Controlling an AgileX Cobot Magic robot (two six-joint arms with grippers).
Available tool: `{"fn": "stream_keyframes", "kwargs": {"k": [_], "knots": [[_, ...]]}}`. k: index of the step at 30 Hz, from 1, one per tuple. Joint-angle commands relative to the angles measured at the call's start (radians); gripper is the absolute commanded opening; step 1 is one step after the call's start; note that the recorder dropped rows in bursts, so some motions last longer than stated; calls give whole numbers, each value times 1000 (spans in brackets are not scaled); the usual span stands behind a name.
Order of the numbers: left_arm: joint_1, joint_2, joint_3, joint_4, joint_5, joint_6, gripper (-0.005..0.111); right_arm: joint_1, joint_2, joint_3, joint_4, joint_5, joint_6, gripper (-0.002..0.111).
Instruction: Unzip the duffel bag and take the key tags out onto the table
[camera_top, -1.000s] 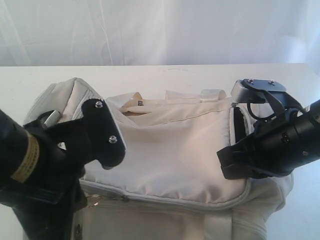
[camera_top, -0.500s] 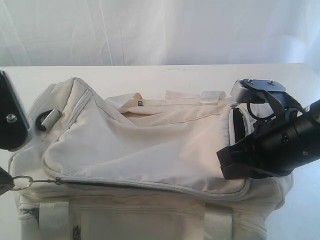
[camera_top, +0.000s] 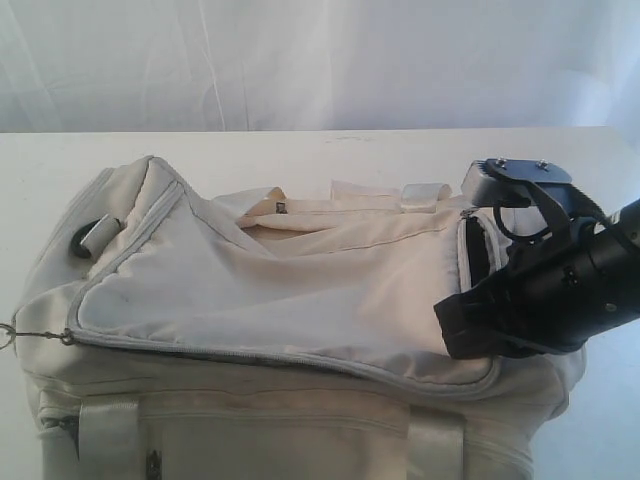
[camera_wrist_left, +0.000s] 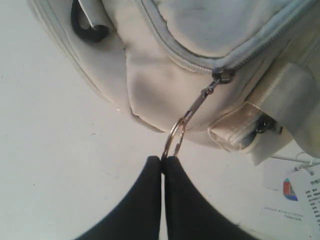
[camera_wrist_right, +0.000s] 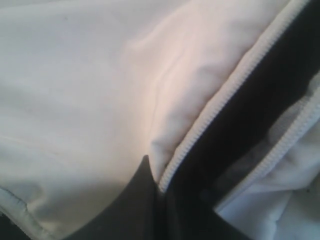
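The duffel bag lies along the surface's front edge, its slider at its left end, left jaws clenched on the pull ring, right jaws pinching the flap; seemingly unzipped, key tags unseen, removal judged outstanding.

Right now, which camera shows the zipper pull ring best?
Left wrist view: the pull ring sits mid-frame, pinched by the left end effector and linked to the slider. Exterior view catches the ring only small at the frame edge. Right wrist view misses it.

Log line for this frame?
left gripper: jaws shut on zipper ring | right gripper: jaws shut on duffel bag | key tags: not visible
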Motion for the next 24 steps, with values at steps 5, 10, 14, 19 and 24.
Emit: {"fn": "stream_keyframes", "kwargs": {"k": [5,10,14,19,24], "knots": [[-2,-12,12,-73,-43,-27,0,0,-21,-54,-27,118,-12,36],[-2,-12,12,-95,-47,-19,0,0,-73,-96,-22,119,-12,62],[46,-10,12,-165,-104,39,0,0,-127,-132,-10,117,-7,61],[203,27,12,-339,-188,216,0,0,-204,-157,3,117,-7,61],[403,102,7,-627,-225,520,0,0,-268,-162,3,115,-9,61]]}}
